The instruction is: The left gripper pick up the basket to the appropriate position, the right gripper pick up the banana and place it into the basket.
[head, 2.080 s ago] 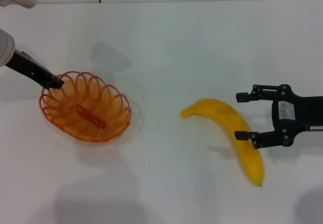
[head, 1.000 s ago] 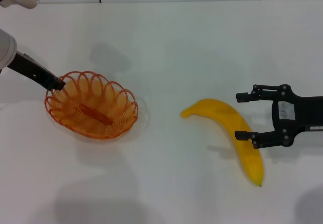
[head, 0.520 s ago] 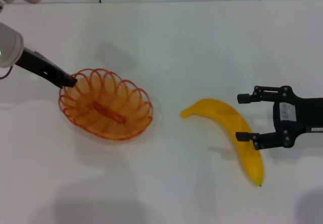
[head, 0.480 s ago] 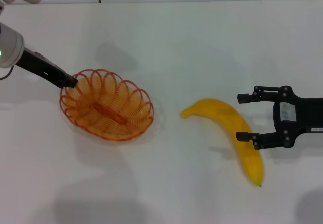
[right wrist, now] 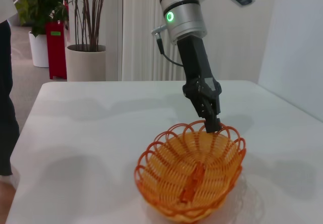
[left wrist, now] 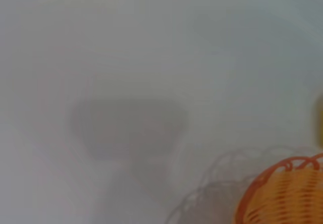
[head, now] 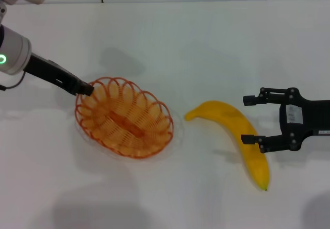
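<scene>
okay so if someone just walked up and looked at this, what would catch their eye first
Probably the orange basket, left of the table's middle, with the left gripper clamped on its far-left rim. Next, the yellow banana lying right of it, apart from the basket. The right gripper sits open at the banana's right side, its fingers above the table, one over the fruit and the other off beside it.

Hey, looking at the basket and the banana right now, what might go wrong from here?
1. The left claw holds the basket only by one loop of its rim, so the basket may tilt or slip free.
2. The basket's near edge sits close to the banana tip; moving farther may knock it.
3. The right claw is open around the banana's curved middle, so on closing it may roll or pivot.
</scene>
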You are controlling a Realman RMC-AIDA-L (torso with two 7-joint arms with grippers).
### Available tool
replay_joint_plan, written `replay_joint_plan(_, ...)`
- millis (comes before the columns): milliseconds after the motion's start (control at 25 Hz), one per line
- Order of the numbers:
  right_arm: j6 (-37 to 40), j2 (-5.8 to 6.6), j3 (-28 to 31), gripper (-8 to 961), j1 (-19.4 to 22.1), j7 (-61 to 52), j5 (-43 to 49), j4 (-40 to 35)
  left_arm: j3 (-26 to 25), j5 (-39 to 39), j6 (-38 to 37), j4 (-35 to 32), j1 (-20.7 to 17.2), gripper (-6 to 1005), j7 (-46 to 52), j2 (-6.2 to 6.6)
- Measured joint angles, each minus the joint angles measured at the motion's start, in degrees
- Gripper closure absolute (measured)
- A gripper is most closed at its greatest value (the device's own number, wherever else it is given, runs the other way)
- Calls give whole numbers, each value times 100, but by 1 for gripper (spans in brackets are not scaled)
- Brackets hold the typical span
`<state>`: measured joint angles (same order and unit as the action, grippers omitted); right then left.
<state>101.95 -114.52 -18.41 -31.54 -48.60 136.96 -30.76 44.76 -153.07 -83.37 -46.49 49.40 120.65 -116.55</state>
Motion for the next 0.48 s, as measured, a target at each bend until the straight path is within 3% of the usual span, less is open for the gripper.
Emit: replay_joint_plan(480, 0, 9, 4, 121, 7, 0, -3, 0, -21, 947, -573, 50, -145, 947, 154, -13)
